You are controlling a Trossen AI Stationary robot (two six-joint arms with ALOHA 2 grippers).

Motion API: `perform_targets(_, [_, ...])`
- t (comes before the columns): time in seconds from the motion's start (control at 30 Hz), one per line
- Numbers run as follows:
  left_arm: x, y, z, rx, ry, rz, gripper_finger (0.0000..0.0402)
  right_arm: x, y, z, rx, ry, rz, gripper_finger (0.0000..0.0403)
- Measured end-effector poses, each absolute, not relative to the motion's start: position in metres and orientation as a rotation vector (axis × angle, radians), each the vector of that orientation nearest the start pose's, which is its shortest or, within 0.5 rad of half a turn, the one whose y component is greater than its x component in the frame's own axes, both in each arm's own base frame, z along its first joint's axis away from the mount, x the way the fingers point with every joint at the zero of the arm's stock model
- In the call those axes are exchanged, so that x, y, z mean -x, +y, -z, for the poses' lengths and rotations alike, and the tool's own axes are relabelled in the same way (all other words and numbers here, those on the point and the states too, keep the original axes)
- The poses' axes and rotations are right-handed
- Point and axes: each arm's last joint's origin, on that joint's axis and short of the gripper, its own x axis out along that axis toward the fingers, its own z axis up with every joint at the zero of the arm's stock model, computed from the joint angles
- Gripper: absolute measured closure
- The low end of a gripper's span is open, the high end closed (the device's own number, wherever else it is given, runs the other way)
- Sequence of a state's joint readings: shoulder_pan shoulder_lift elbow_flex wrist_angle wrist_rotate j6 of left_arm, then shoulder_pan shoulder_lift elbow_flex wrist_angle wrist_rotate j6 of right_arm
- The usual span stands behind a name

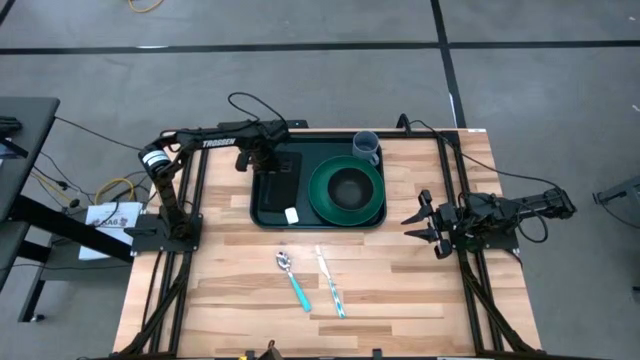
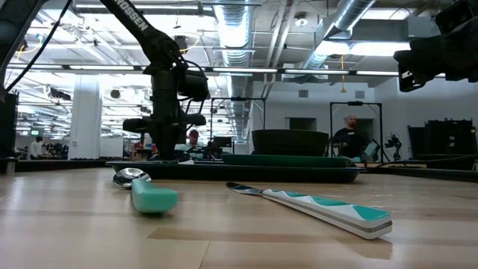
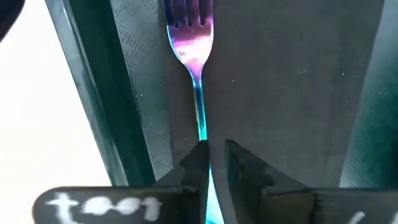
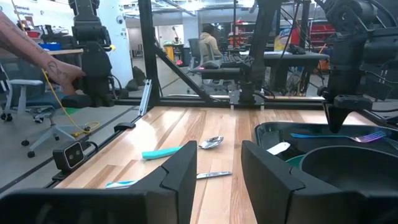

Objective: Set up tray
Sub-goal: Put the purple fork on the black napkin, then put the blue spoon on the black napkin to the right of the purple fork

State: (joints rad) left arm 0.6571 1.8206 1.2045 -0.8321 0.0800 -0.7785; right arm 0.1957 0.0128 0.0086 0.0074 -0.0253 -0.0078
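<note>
The left gripper (image 3: 213,163) hides the lower handle of the fork (image 3: 193,46), and its fingers are pressed nearly together, just above that thin handle while the fork lies on the black napkin (image 3: 280,81) at the left end of the tray (image 1: 266,212). The tray sits at the far middle of the table (image 1: 400,290), also holding a green plate (image 1: 322,200) with a dark bowl (image 1: 348,186); a cup (image 1: 366,146) stands at its far right corner. The right gripper (image 1: 422,225) waits at the right edge, fingers spread and empty, and a spoon (image 1: 293,277) and knife (image 1: 330,282) lie on the wood nearer the front.
</note>
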Motion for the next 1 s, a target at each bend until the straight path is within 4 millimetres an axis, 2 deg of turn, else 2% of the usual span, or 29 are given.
perform_targets(0.3, [-0.263, 0.202, -0.174, 1.117, 1.163, -1.048, 0.0338, -0.096, 0.020, -0.166, 0.008, -0.004, -0.221, 0.0285])
perform_targets(0.47, [-0.272, 0.195, -0.200, 1.055, 1.183, -1.027, 0.0346, -0.096, 0.020, -0.166, 0.008, -0.004, -0.221, 0.0285])
perform_targets(0.57, [-0.283, 0.179, -0.223, 1.008, 1.167, -0.977, 0.0347, -0.096, 0.020, -0.166, 0.008, -0.004, -0.221, 0.0285])
perform_targets(0.67, [-0.295, 0.151, -0.244, 0.973, 1.114, -0.952, 0.0348, -0.096, 0.020, -0.166, 0.008, -0.003, -0.221, 0.0285])
perform_targets(0.8, [-0.309, 0.098, -0.260, 0.991, 1.060, -0.915, 0.0348, -0.096, 0.020, -0.166, 0.008, -0.004, -0.221, 0.0285])
perform_targets(1.0, [-0.323, -0.004, -0.267, 1.072, 0.990, -0.894, 0.0348, -0.096, 0.020, -0.166, 0.008, -0.004, -0.221, 0.0285])
